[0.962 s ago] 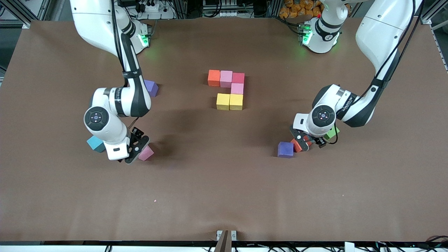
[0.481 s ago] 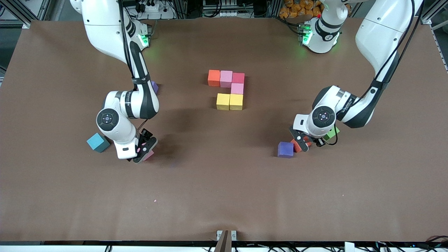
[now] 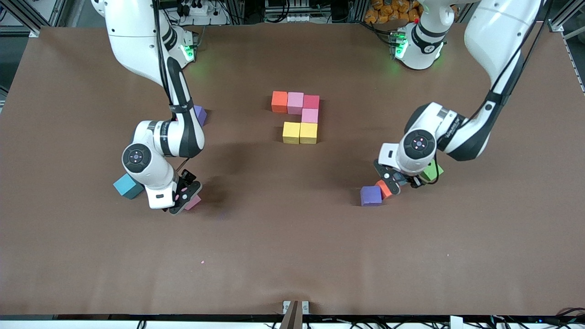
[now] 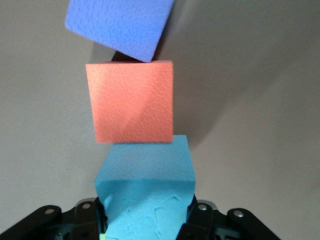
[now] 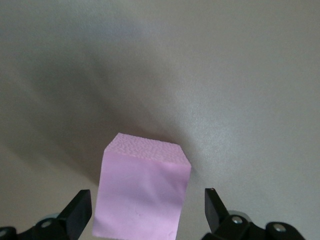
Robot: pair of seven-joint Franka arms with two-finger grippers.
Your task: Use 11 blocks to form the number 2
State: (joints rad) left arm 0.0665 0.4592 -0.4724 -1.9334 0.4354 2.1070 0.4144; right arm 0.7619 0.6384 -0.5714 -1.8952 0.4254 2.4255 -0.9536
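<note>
The started number 2 (image 3: pixel 299 116) lies mid-table: an orange, a pink and a red block in a row, a pink block (image 3: pixel 309 115) under the red, then two yellow ones. My left gripper (image 3: pixel 396 179) (image 4: pixel 145 212) is low at the table toward the left arm's end, shut on a light blue block (image 4: pixel 145 175). An orange block (image 3: pixel 384 188) (image 4: pixel 130 102) touches it, and a purple block (image 3: pixel 370 195) (image 4: pixel 120 25) touches the orange one. My right gripper (image 3: pixel 182 195) (image 5: pixel 147 200) is open, its fingers on either side of a pink block (image 3: pixel 194 201) (image 5: pixel 142 195) and apart from it.
A green cube (image 3: pixel 433 172) sits beside the left hand. A light blue block (image 3: pixel 127 186) lies beside the right hand, toward the right arm's end. Another purple block (image 3: pixel 199 114) shows past the right forearm, farther from the camera.
The left gripper has shut on the light blue block and shifted a little, nudging the orange and purple blocks. The right hand has settled over the pink block, still open.
</note>
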